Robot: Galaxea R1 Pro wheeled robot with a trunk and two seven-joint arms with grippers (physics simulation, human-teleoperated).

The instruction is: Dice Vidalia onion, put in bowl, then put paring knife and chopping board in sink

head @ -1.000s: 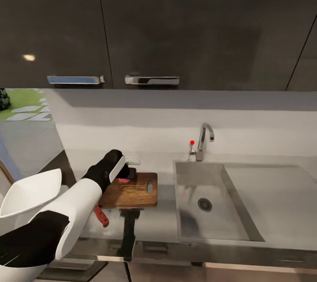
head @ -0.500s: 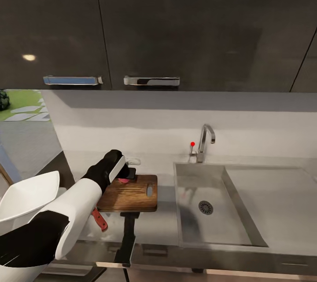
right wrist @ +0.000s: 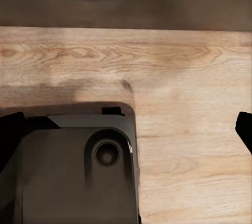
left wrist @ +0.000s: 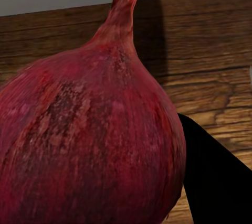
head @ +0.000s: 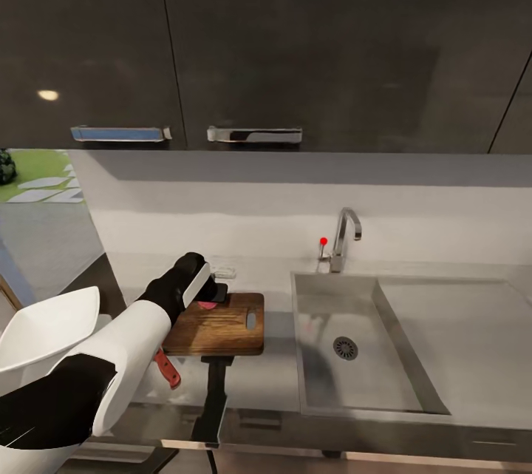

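1. My left gripper (head: 210,293) hangs over the back left corner of the chopping board (head: 222,326); the Vidalia onion (left wrist: 86,140) sits between its fingers, dark red, stem up, above the wood.
2. Whether the fingers press the bulb or stand off it, I cannot tell.
3. The paring knife (head: 168,369) lies by the board's front left corner, red handle partly under my forearm.
4. The sink (head: 355,344) lies right of the board; the bowl (head: 44,330) sits at far left.
5. My right gripper's fingers (right wrist: 244,127) show over a pale wooden floor; its opening I cannot judge.
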